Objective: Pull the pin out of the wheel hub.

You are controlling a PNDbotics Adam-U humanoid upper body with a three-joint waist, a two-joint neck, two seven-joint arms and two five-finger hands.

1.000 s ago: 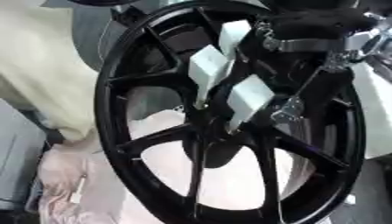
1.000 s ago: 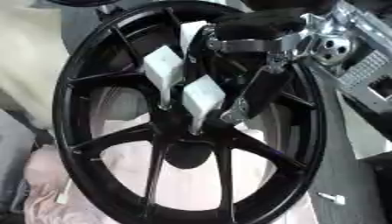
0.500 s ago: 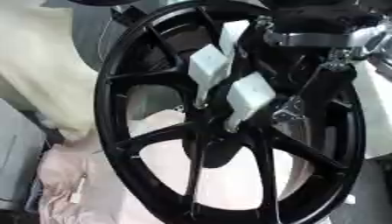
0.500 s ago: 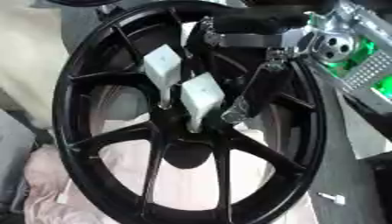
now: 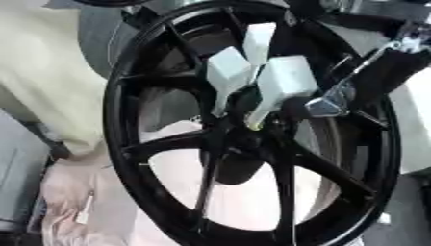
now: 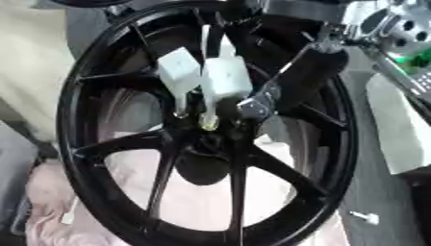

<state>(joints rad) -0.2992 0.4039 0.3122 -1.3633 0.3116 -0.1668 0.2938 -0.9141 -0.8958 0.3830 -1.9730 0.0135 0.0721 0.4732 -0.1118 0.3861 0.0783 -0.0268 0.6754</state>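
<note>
We see glossy black spoked wheel lying flat, filling view. Our right hand [image 6: 221, 79], metal fingertips closing, is at white-headed pin [image 6: 208, 124] just above hub centre.

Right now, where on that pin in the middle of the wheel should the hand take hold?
Probably the pale tip of the pin, which stands proud of the wheel near its centre. The right hand comes from above, metal fingertips either side, clear of the spokes.

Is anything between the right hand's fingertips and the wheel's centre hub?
Yes, a white-headed pin. In the right eye view the right hand has its metal fingertips at the pin's white head, near the hub of the black wheel.
</note>
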